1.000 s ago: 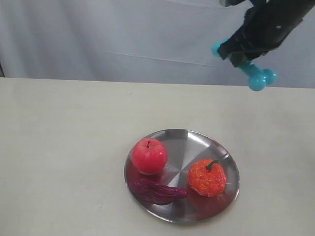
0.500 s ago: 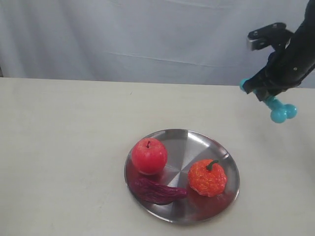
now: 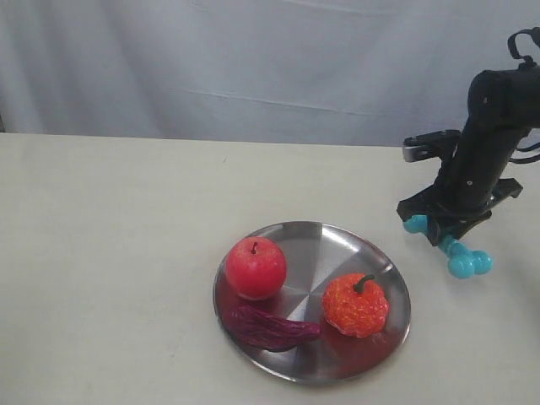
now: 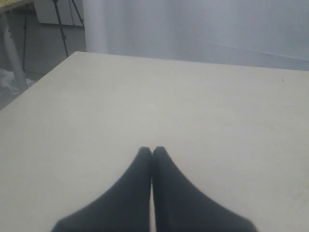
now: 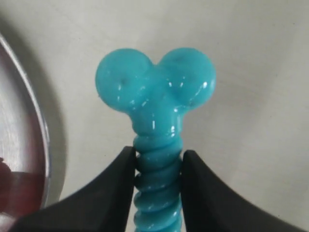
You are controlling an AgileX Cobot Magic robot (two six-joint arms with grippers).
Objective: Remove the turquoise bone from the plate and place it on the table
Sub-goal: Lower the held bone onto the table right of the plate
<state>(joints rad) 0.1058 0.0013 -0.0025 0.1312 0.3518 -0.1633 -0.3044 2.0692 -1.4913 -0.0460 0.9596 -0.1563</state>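
Note:
My right gripper (image 3: 447, 237) is shut on the ribbed shaft of the turquoise bone (image 3: 460, 259), low over the beige table (image 3: 110, 253) to the right of the silver plate (image 3: 314, 239). In the right wrist view the bone (image 5: 155, 92) shows its two knobs beyond the black fingers (image 5: 118, 186), with the plate's rim (image 5: 41, 130) at one side. Whether the bone touches the table I cannot tell. My left gripper (image 4: 152, 152) is shut and empty above bare tabletop (image 4: 193, 96), out of the exterior view.
On the plate lie a red apple (image 3: 255, 267), an orange pumpkin-like fruit (image 3: 355, 305) and a dark purple eggplant-like piece (image 3: 268, 328). A pale curtain (image 3: 253, 59) hangs behind the table. The table's corner edge (image 4: 38, 79) shows in the left wrist view.
My right arm has carried the bone down and to the right, from high above the back of the table to just over the tabletop beside the plate.

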